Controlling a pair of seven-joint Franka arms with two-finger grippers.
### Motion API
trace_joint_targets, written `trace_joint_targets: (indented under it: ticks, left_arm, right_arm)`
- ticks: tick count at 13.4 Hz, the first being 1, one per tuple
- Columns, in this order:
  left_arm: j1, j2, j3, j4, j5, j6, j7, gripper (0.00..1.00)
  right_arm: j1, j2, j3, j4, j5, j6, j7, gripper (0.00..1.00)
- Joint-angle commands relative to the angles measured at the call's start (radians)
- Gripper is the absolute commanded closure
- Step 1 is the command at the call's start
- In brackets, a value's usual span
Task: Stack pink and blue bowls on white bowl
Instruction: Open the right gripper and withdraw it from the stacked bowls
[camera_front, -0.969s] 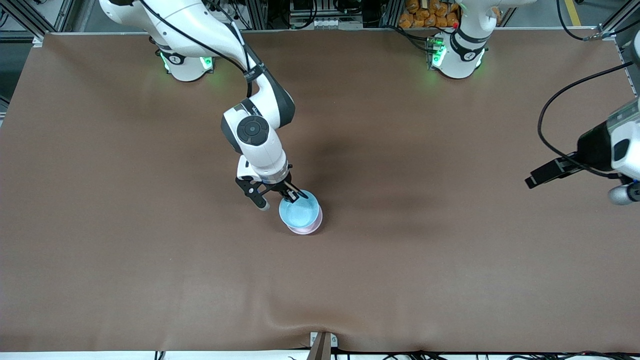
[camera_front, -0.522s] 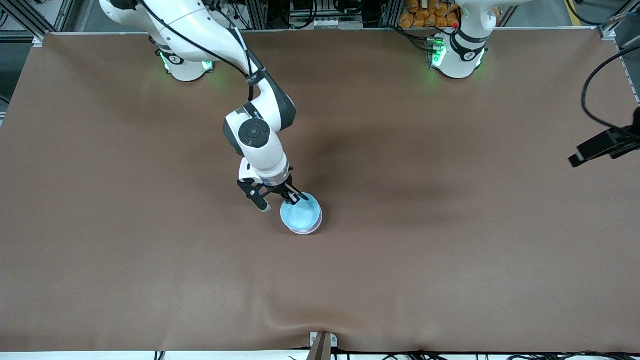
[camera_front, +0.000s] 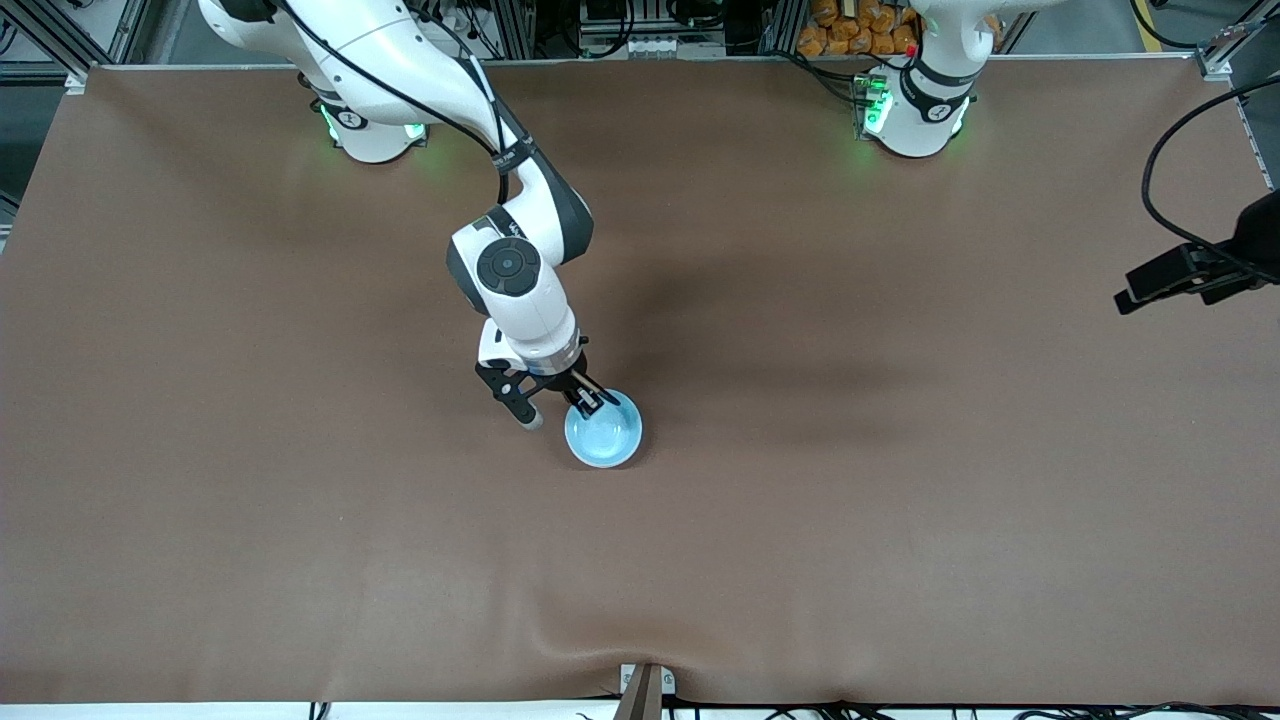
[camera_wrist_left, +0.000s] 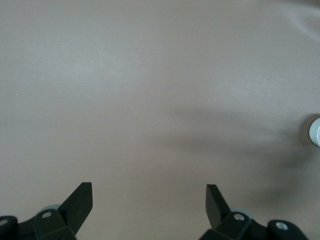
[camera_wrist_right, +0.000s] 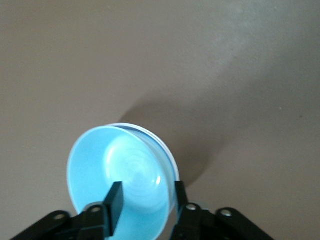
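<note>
while blue bowl sits nested | right gripper jaws straddle rim, parted | left gripper jaws released

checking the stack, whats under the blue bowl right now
The blue bowl sits on top, its inside empty. In the right wrist view only a thin whitish rim shows just beneath its edge. Whatever bowls lie below are covered, so their colours cannot be told.

Even, soft overhead light, moderately bright. Diffuse dark shadows on table beside right arm. Soft shadow beside blue bowl in right wrist view; faint glare inside it. Left wrist view slightly hazy, pale.
</note>
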Motion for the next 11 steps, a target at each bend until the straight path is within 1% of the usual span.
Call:
trace_joint_targets:
  ticks: [1,4,5,7,9,11]
  left_arm:
    - [0.000,-0.038,-0.008,-0.024,0.027,-0.015,-0.004,0.00]
    - [-0.003,-0.054,-0.017,-0.024,0.028,-0.038,-0.047,0.00]
    - [-0.002,-0.054,-0.043,-0.024,0.042,-0.040,-0.078,0.00]
    - [0.000,-0.061,-0.114,-0.027,0.131,-0.040,-0.118,0.00]
    - [0.018,-0.061,-0.117,-0.027,0.123,-0.040,-0.094,0.00]
    - [0.023,-0.061,-0.123,-0.029,0.122,-0.040,-0.090,0.00]
  right_arm:
    - [-0.035,-0.060,-0.019,0.031,-0.024,-0.074,-0.019,0.00]
    - [-0.129,-0.163,-0.021,0.031,-0.021,-0.230,-0.251,0.00]
    - [-0.170,-0.191,-0.019,0.029,-0.020,-0.275,-0.320,0.00]
    - [-0.233,-0.232,-0.019,0.023,-0.014,-0.373,-0.472,0.00]
    - [-0.314,-0.281,-0.019,0.020,-0.011,-0.454,-0.647,0.00]
    - [-0.409,-0.327,-0.018,0.020,-0.007,-0.545,-0.871,0.00]
